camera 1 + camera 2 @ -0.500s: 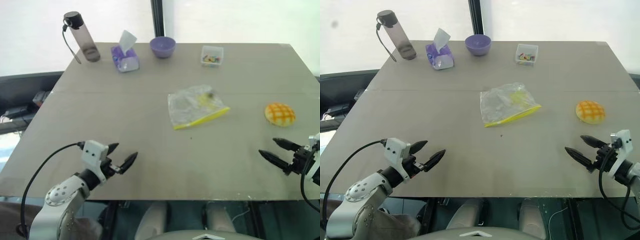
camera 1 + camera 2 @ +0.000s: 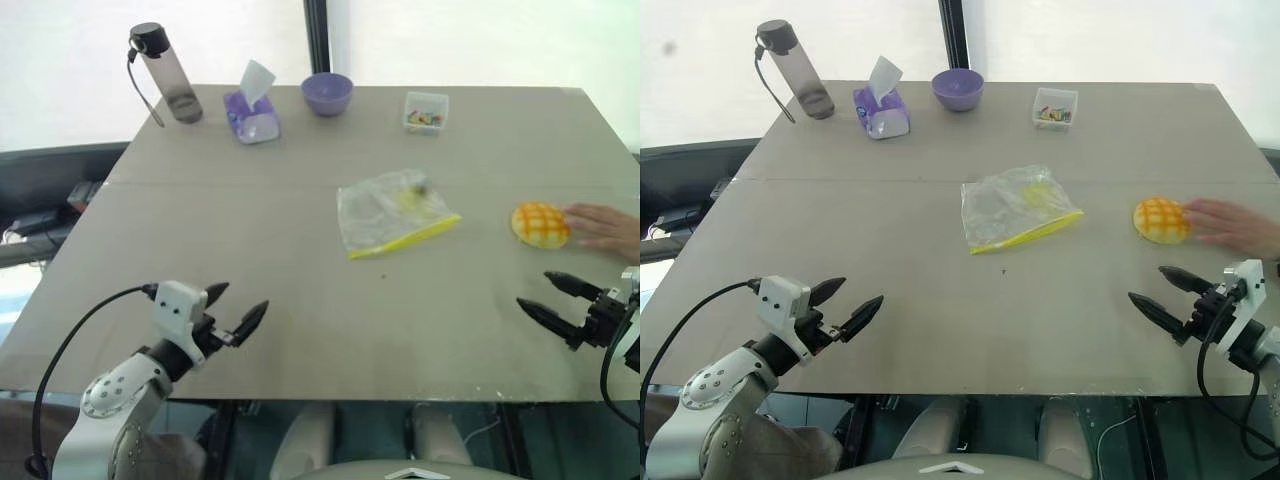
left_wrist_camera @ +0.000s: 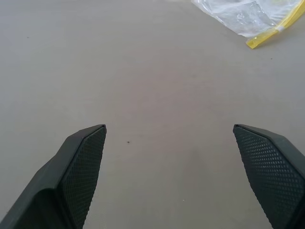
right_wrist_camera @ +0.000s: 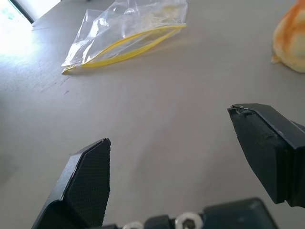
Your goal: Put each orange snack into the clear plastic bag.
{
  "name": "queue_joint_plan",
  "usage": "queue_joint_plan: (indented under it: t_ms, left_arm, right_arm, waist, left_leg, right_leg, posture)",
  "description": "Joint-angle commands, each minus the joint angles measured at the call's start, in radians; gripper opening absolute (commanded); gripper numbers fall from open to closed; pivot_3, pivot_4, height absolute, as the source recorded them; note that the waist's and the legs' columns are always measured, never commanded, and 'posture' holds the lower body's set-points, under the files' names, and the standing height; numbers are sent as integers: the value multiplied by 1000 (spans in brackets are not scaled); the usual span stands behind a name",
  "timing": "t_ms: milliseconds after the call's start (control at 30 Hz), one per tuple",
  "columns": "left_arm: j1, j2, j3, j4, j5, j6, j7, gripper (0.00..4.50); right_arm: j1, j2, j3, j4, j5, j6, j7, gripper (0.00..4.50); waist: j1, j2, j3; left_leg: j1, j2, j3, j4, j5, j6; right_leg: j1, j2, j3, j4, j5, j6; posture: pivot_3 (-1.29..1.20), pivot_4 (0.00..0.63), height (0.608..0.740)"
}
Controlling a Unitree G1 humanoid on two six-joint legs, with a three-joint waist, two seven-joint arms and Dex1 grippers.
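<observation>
on the grey table [image 2: 250,230], biggest thing in play is the clear plastic bag [image 2: 392,211], lying flat mid-table with its yellow strip toward the robot. right of it, well apart, sits the orange snack [image 2: 540,224], with a person's hand [image 2: 606,226] touching its far-right side. left gripper [image 2: 240,314] hovers near the front edge, fingers spread wide, empty. right gripper [image 2: 558,303] same, spread and empty, nearest to the snack. looks like the very start: nothing grasped yet, bun outside the bag. next move probably needs the right claw to reach for the bun once the hand clears, and the bag mouth needs holding open. versus half a second ago: the hand has come in and the bun has shifted left toward the bag; the left arm has moved slightly.
</observation>
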Motion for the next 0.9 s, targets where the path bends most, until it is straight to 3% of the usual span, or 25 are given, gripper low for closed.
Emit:
queue_joint_plan:
  t_ms: [33, 533, 667, 800, 900]
  left_arm:
    - [4, -1, 8, -39, -4, -26, -2, 4500]
    - [-88, -17, -49, 5, -14, 17, 16, 4500]
    - [-268, -94, -144, 74, 5, 126, 120, 4500]
    - [-492, -249, -231, 207, -17, 294, 241, 4500]
    - [-606, -320, -309, 309, 53, 304, 286, 4500]
  right_arm:
    - [5, 2, -30, -36, 18, -22, 5, 4465]
    - [23, -1, -1, -133, 0, -110, 55, 4465]
    - [-23, 1, 31, -243, 24, -81, 23, 4465]
    - [-78, 5, 82, -340, 23, -38, -34, 4465]
    - [-111, 17, 108, -382, 22, -15, -80, 4465]
  waist:
    - [0, 0, 0]
    - [1, 0, 0]
    - [2, 0, 1]
    - [3, -2, 1]
    - [2, -5, 3]
  left_leg:
    - [0, 0, 0, 0, 0, 0]
    - [0, 0, 0, 1, 0, 0]
    - [0, -3, -1, 5, 0, 0]
    - [0, -5, -2, 10, 0, 0]
    - [0, -6, -3, 12, 0, 0]
  right_leg:
    - [0, 0, 0, 0, 0, 0]
    - [0, 0, 0, 0, 0, 0]
    - [0, 1, -1, 4, 0, 1]
    - [0, 1, -1, 11, 0, 1]
    - [0, 0, -2, 13, 0, 1]
  posture:
    - [0, 150, 740]
    - [0, 150, 740]
    - [0, 150, 740]
    - [0, 150, 740]
    - [0, 150, 740]
